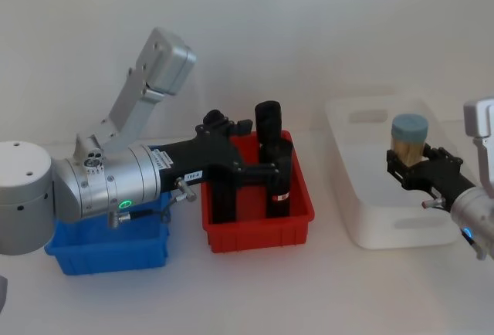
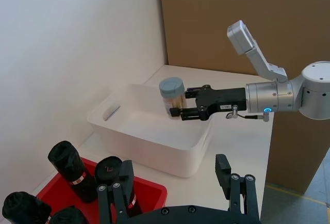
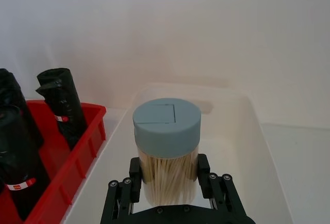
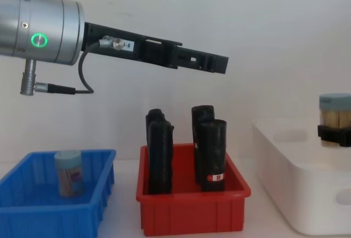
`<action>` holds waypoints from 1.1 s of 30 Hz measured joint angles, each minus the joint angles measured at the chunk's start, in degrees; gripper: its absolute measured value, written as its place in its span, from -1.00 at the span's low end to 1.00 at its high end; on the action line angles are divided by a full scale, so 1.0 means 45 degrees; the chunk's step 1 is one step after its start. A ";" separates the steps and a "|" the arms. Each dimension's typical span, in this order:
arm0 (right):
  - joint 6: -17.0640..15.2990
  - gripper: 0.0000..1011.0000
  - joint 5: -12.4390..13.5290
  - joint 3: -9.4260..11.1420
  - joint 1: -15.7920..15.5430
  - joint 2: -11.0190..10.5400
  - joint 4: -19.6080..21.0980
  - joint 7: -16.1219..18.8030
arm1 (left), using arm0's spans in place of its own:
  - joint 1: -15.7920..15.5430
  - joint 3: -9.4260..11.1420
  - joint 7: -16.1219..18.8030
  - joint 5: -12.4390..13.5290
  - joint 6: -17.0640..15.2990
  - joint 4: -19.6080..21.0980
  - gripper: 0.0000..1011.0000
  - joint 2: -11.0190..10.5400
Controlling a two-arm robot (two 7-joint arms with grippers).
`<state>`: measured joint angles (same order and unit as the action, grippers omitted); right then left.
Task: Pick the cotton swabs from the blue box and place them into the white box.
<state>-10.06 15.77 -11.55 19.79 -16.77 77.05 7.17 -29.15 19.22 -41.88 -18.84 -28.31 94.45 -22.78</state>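
Note:
My right gripper is shut on one tub of cotton swabs, which has a pale blue lid and cream sticks. It holds the tub upright above the white box. In the right wrist view the tub sits between both fingers. A second tub of cotton swabs stands in the blue box at the left. My left gripper hangs open and empty, high above the red bin. Its fingers stand wide apart.
The red bin stands between the blue box and the white box, and holds several upright black rolls with red-white labels. The left arm's silver body covers much of the blue box. A pale wall runs close behind.

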 joint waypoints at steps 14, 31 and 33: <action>-0.0367 0.30 -0.0235 -0.0127 0.1134 0.0453 -0.2154 0.0117 | -0.0001 0.0000 -0.0002 0.0000 0.0001 0.0000 0.99 0.0000; -0.0088 0.98 -0.0289 -0.0138 0.1297 0.0551 -0.2527 0.0145 | -0.0001 0.0000 -0.0002 0.0000 0.0001 -0.0001 0.99 0.0000; 0.0089 0.98 -0.0289 -0.0119 0.1212 0.0527 -0.2366 0.0094 | 0.0000 0.0000 -0.0002 0.0000 0.0000 0.0000 0.99 0.0000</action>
<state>-9.66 14.47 -12.08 25.24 -14.40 66.40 7.59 -29.16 19.22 -41.89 -18.84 -28.31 94.45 -22.78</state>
